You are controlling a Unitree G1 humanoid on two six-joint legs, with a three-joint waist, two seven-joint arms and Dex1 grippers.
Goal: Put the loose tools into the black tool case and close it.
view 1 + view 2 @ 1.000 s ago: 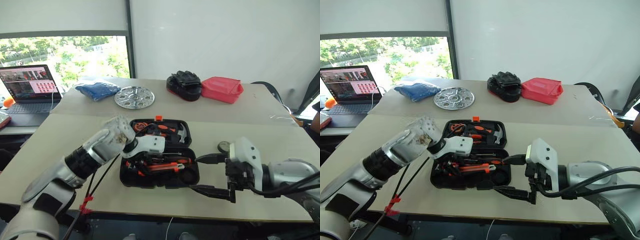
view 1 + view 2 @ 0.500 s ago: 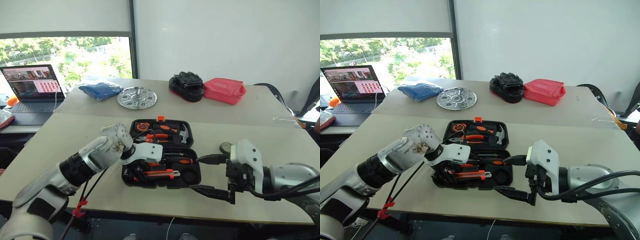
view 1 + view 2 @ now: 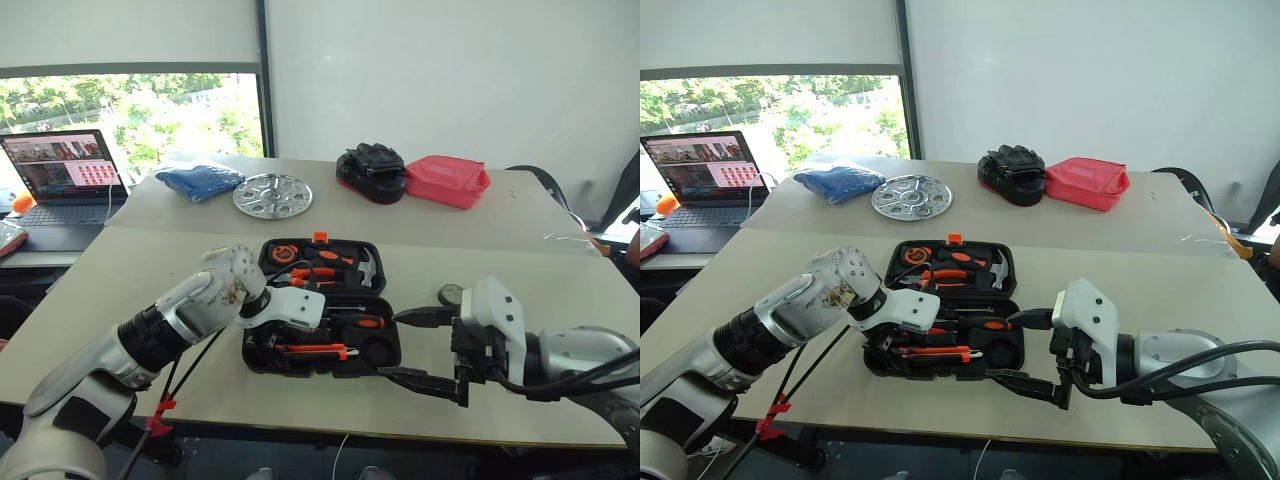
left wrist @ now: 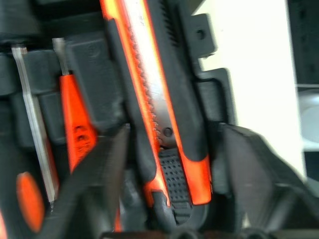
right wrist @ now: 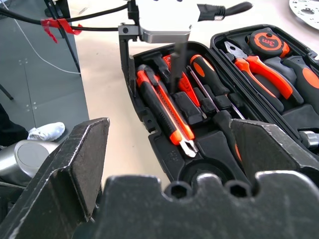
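Near the front edge of the table (image 3: 150, 260), in the head views, the black tool case (image 3: 322, 322) lay open with its lid toward the far edge, part of its left side hidden behind the left gripper (image 3: 262, 345), which hung spread and empty over the front half. One orange-and-black utility knife (image 3: 318, 350) lay in the front row of that half, and beside the case the right gripper (image 3: 425, 348) stood with its two fingers wide apart, holding nothing. At the far edge sat one black glove bundle (image 3: 370, 171), one red pouch (image 3: 444, 179), one metal disc (image 3: 271, 195) and one blue cloth (image 3: 199, 181). From the left wrist, the knife (image 4: 167, 114) lay seated between the parted fingers (image 4: 107, 164), blurred, with a slim orange screwdriver (image 4: 75, 122) alongside. From the right wrist, two black-and-orange screwdrivers (image 5: 212, 82) showed in the recesses, and one pair of pliers (image 5: 259, 74) and one tape measure (image 5: 266, 42) in the lid, which was cut off at the frame.
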